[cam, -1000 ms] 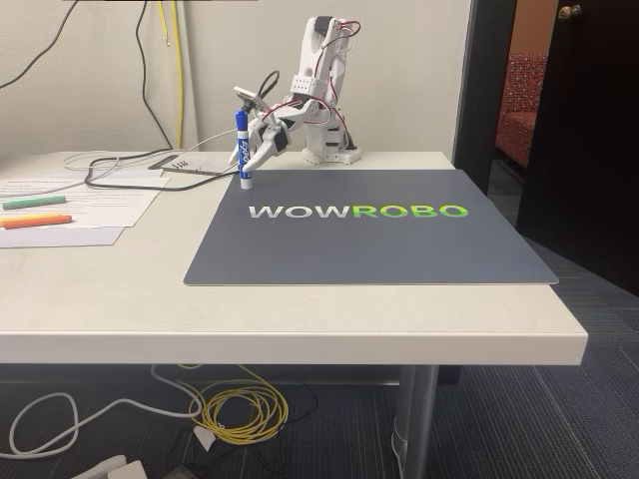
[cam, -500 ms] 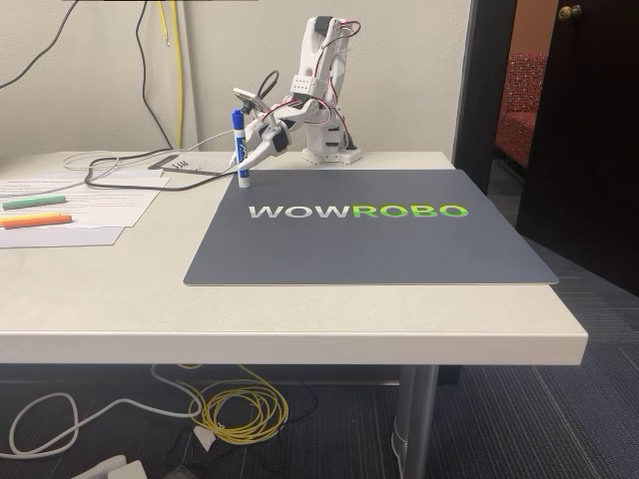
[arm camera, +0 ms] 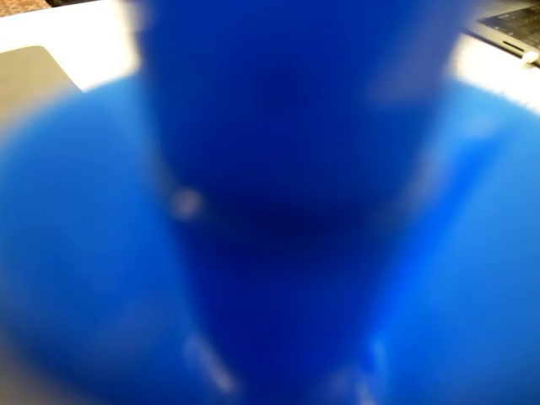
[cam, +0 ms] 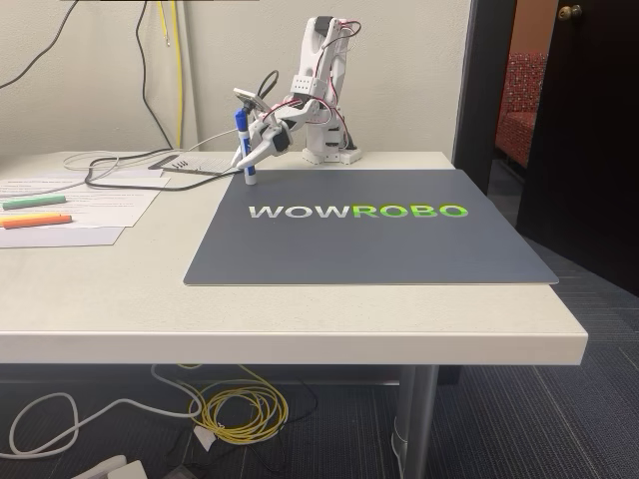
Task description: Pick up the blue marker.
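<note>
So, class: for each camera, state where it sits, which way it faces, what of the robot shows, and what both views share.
Fixed view: in front of the table, facing the wall; the whole arm shows, its pincer holding the blue marker tilted over the grey mat.
Wrist view: on the pincer, pressed close to the blue marker, a blur.
Shared: the marker.

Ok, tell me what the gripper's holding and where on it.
The gripper is shut on the blue marker, gripping its barrel around the middle. The capped end points up and the lower end is near the mat.
</note>
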You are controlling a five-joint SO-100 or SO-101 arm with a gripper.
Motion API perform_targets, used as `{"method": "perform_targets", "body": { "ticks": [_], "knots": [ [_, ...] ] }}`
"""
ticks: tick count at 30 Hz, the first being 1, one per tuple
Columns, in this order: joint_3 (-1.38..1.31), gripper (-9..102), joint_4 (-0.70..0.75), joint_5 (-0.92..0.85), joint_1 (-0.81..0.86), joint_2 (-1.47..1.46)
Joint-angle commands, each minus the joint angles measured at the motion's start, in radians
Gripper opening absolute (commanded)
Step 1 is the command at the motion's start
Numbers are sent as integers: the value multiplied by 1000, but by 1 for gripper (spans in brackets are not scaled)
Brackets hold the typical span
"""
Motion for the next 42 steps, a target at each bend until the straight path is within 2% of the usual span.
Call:
{"method": "perform_targets", "body": {
  "ticks": [1, 7, 10, 13, 18, 22, 26, 32, 42],
  "knots": [
    [-35, 2, 2, 12, -6, 3],
    [-35, 2, 8, 54, -12, 18],
    [-32, 2, 69, 86, -17, 80],
    [-25, 2, 216, 114, -23, 219],
    [-25, 0, 601, 158, -38, 572],
    [-23, 0, 815, 198, -61, 776],
    [-23, 1, 934, 245, -83, 893],
    [-35, 0, 1028, 324, -112, 983],
    [-224, 0, 1312, 594, -207, 1068]
  ]
}}
